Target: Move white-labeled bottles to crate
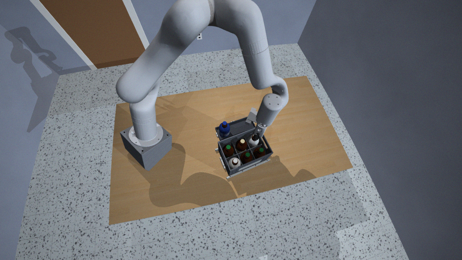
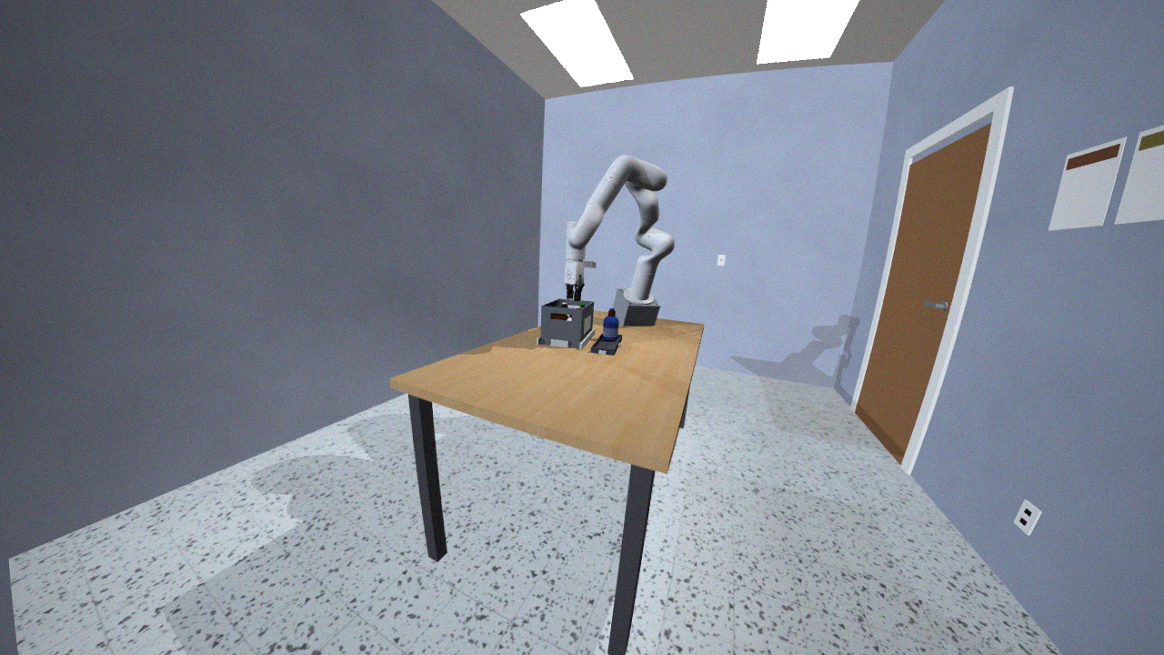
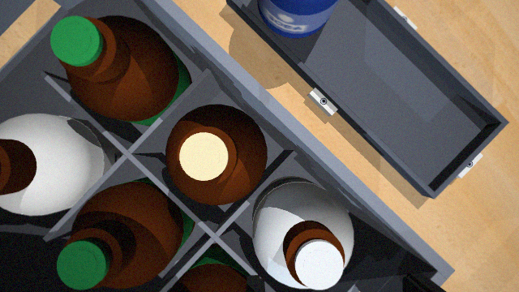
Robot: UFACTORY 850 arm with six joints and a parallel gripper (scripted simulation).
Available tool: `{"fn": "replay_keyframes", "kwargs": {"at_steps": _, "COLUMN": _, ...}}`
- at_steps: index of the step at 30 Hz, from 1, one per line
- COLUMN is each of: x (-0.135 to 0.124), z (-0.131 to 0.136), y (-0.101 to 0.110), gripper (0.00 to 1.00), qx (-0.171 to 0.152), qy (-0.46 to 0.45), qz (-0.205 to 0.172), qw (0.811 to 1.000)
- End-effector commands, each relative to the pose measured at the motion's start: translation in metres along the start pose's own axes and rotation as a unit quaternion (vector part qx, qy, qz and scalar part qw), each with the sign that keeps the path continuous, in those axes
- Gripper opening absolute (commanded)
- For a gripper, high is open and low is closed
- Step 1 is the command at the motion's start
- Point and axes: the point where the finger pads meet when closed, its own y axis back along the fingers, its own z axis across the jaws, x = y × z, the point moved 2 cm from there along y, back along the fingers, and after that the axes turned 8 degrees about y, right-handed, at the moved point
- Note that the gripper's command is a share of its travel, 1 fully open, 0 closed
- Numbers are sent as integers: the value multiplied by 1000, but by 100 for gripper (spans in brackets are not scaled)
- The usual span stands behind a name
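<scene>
Wooden worktop carries the crate. My pincer is released above it.

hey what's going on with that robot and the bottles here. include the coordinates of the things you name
The arm's pincer [image 2: 575, 297] is above the crate [image 1: 249, 166] [image 2: 561, 327] [image 3: 247, 83], fingers apart, seemingly around nothing, over a white-labeled bottle [image 1: 253, 142] [image 3: 276, 239] in a corner slot. Every slot looks filled: two white-labeled bottles and four brown ones. Only a blue bottle [image 1: 224, 129] [image 2: 611, 328] [image 3: 298, 18] stands on the tray [image 1: 237, 133] [image 2: 604, 347] [image 3: 389, 73], so the white-labeled ones all appear crated.
</scene>
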Motion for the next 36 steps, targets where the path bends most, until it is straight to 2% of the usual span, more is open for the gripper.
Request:
{"fn": "replay_keyframes", "kwargs": {"at_steps": 1, "x": -1, "z": 0, "y": 11, "gripper": 66, "qx": 0, "qy": 0, "qz": -1, "qw": 1000}}
{"fn": "replay_keyframes", "kwargs": {"at_steps": 18, "x": -1, "z": 0, "y": 20, "gripper": 66, "qx": 0, "qy": 0, "qz": -1, "qw": 1000}}
{"fn": "replay_keyframes", "kwargs": {"at_steps": 19, "x": -1, "z": 0, "y": 20, "gripper": 0, "qx": 0, "qy": 0, "qz": -1, "qw": 1000}}
{"fn": "replay_keyframes", "kwargs": {"at_steps": 36, "x": -1, "z": 0, "y": 20, "gripper": 0, "qx": 0, "qy": 0, "qz": -1, "qw": 1000}}
